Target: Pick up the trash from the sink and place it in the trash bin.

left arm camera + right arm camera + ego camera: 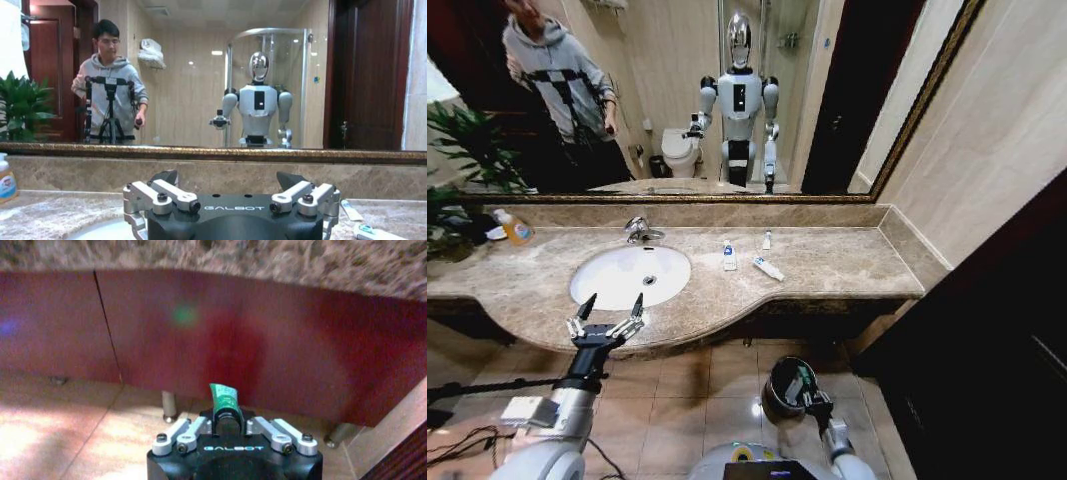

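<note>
Right gripper [225,416] clamped on dark green tube [223,400] — held over trash bin [779,400], lower centre; left gripper [611,308] spread wide at sink [592,272] front edge.

A tiled bathroom, likely in a hotel or a home: a white oval sink [630,276] with a chrome faucet [638,230] sits in a beige marble countertop [827,265] beneath a wide gold-framed wall mirror [677,90]. The mirror reflects a white toilet [680,151], a glass shower enclosure [270,85] and pale wall panels. Small white toiletry tubes [768,268] and an orange bottle with a white cap [514,228] lie on the counter. A round dark trash bin with a shiny rim [788,385] stands on the glossy tan floor tiles [697,400], and a green potted plant [457,150] fills one corner.
</note>
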Robot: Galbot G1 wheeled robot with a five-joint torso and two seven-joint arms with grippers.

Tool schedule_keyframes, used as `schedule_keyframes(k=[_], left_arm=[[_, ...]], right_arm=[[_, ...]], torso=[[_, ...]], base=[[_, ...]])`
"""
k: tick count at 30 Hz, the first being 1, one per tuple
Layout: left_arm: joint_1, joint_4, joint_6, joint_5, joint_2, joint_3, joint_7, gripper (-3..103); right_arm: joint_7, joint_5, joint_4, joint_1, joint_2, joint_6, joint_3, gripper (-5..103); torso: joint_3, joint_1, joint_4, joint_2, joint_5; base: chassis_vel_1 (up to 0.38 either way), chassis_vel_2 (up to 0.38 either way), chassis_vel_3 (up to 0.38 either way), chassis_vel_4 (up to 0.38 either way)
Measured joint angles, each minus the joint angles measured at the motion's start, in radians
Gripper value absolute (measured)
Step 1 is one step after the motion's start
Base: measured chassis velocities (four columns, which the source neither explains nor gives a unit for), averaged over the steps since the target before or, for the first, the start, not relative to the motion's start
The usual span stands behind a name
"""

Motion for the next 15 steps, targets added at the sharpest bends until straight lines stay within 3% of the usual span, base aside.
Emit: schedule_keyframes(k=[15], left_arm=[[0.000,0.000,0.000,0.000,0.000,0.000,0.000,100]], right_arm=[[-0.001,-0.084,-0.193,0.129,0.044,0.005,-0.031,21]], torso=[[0.000,0.000,-0.0001,0.000,0.0000]], base=[[0.000,0.000,0.000,0.000]])
